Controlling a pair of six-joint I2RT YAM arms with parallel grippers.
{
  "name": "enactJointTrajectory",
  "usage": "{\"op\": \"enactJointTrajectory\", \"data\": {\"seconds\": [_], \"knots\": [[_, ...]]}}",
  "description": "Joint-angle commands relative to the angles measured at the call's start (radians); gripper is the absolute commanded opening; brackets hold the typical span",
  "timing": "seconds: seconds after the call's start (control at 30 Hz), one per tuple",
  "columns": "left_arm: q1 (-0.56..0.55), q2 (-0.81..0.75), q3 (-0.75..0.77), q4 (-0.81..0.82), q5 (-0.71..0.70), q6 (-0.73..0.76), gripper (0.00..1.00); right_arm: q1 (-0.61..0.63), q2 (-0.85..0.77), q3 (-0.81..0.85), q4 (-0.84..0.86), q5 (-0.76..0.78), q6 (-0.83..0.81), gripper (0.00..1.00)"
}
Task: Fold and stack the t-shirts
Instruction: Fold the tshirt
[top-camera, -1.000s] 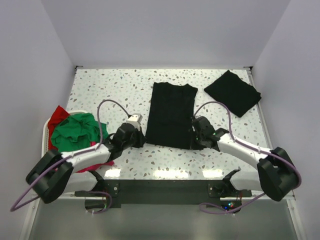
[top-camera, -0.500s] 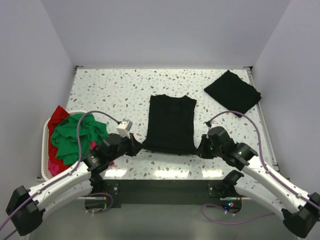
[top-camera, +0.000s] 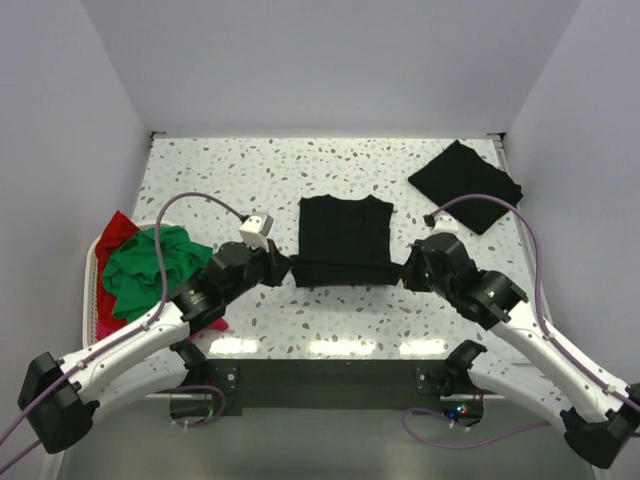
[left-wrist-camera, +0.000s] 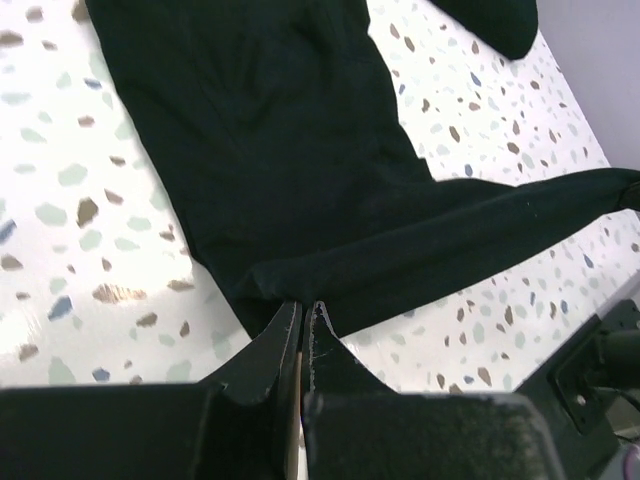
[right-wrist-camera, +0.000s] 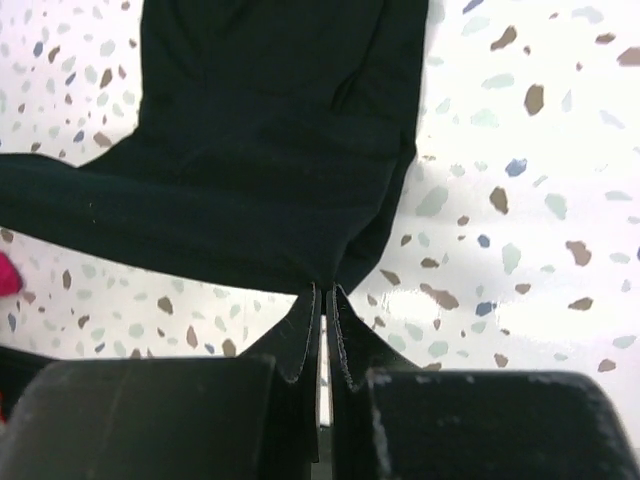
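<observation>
Fingers (left-wrist-camera: 265, 355) pinch black t-shirt (top-camera: 343, 240) hem on speckled table (top-camera: 220, 180); pale walls (top-camera: 330, 60)

Your table, seen from above
The centre t-shirt (top-camera: 345, 232) lies mid-table (top-camera: 220, 180); the folded t-shirt (top-camera: 465, 185) sits at its 2 o'clock, well apart; at your 9 o'clock the basket (top-camera: 93, 285) holds a heap of t-shirts (top-camera: 145, 268).

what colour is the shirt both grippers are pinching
The shirt is plain black, clearest in the top external view.
</observation>
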Motion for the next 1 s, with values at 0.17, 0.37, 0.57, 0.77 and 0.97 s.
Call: {"op": "enactJointTrajectory", "data": {"seconds": [0.17,0.37,0.57,0.77,0.97], "knots": [[0.020,0.183,0.146,0.169,-0.070,0.130,0.00,-0.007,0.136,0.170,0.057,0.287,-0.097,0.00],[0.121,0.268,0.189,0.260,0.066,0.141,0.00,-0.039,0.231,0.246,0.108,0.336,-0.158,0.00],[0.212,0.363,0.236,0.312,0.172,0.153,0.00,-0.153,0.372,0.289,0.218,0.240,-0.210,0.00],[0.284,0.535,0.282,0.371,0.281,0.149,0.00,-0.236,0.531,0.367,0.288,0.194,-0.259,0.00],[0.332,0.693,0.362,0.398,0.310,0.138,0.00,-0.293,0.701,0.457,0.326,0.160,-0.287,0.00]]}}
